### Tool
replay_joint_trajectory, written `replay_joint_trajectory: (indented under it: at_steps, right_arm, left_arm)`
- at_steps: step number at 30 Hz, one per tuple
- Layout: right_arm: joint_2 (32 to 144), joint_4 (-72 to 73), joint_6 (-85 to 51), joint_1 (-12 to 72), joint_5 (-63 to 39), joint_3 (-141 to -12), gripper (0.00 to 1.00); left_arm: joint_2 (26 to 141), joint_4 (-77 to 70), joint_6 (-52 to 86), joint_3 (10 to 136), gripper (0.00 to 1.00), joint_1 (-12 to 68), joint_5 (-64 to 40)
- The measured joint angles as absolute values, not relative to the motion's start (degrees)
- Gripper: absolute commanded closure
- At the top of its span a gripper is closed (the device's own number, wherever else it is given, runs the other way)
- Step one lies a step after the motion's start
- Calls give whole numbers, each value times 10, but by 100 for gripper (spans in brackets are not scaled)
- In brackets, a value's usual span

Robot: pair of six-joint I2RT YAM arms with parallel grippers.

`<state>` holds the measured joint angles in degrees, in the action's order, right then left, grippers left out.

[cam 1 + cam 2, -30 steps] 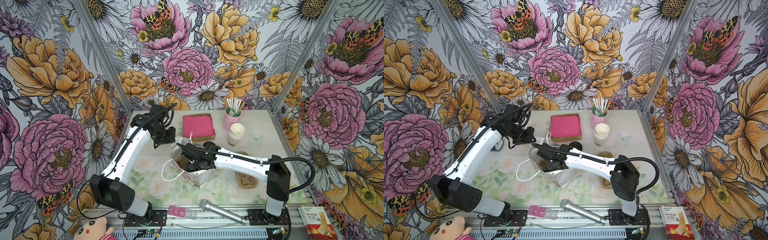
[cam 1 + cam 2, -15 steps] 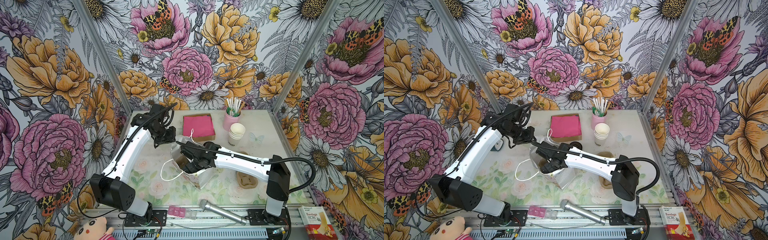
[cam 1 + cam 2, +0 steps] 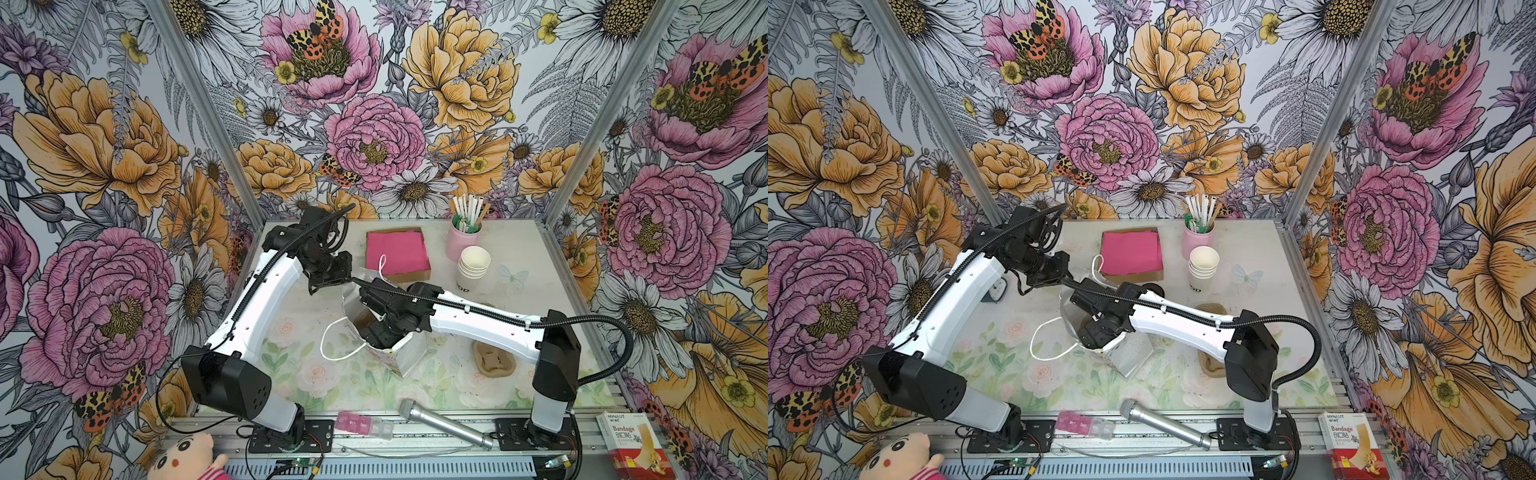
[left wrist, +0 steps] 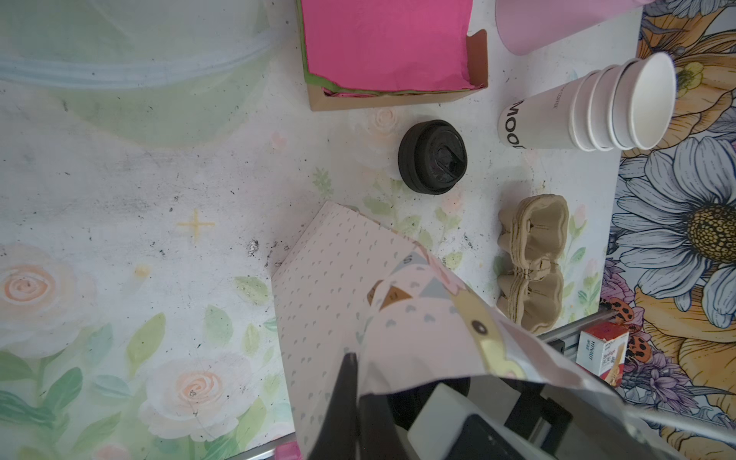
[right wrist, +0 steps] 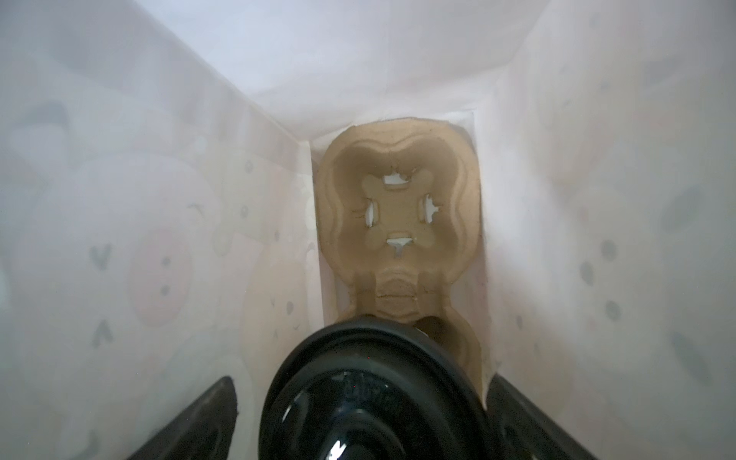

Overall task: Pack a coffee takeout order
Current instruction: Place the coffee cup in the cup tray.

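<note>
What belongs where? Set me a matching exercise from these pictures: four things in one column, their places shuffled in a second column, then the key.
Things
1. pink napkin
2. black lid in the right wrist view
3. microphone
4. stack of white cups

Places
A. beside the pink straw holder
B. inside the paper bag
C. in the cardboard box
D. at the front edge of the table

Pairs: 1-C, 2-B, 3-D, 4-A.
</note>
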<state>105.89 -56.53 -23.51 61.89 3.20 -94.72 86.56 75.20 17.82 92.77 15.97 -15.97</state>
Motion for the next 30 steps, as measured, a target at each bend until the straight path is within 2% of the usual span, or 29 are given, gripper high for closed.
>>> replay_joint_trajectory:
  at_steps: [30]
  right_arm:
    - [1059,-576,-234,619,42,-986,2]
  left_arm:
    - [867,752,178,937,100,171,-159]
